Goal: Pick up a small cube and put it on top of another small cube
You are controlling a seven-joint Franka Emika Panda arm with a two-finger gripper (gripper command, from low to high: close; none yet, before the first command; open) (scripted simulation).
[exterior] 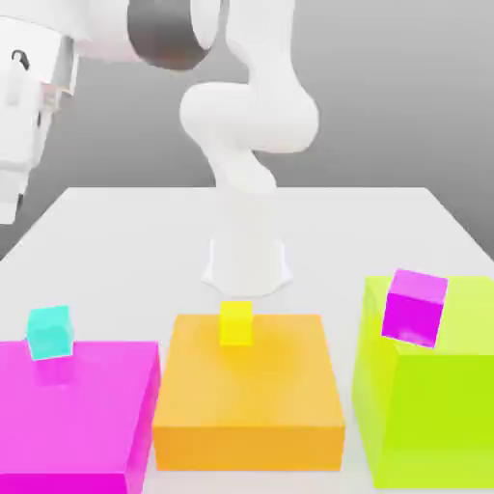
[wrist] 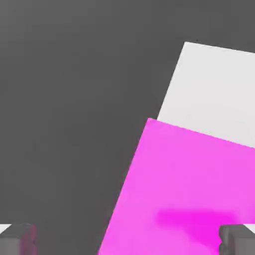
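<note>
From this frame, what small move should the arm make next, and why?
Probably swing the hand across and down toward the cyan cube. The hand is open and holds nothing, and it looks past the edge of the magenta block rather than at the cube, which sits untouched on top of that block. The yellow cube waits on the orange block.

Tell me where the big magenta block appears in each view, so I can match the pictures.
Exterior view: the big magenta block fills the lower corner on the exterior view's left, with the small cyan cube on it.
Hand view: the same block, seen from above.
Shared landmark: the white table.
</note>
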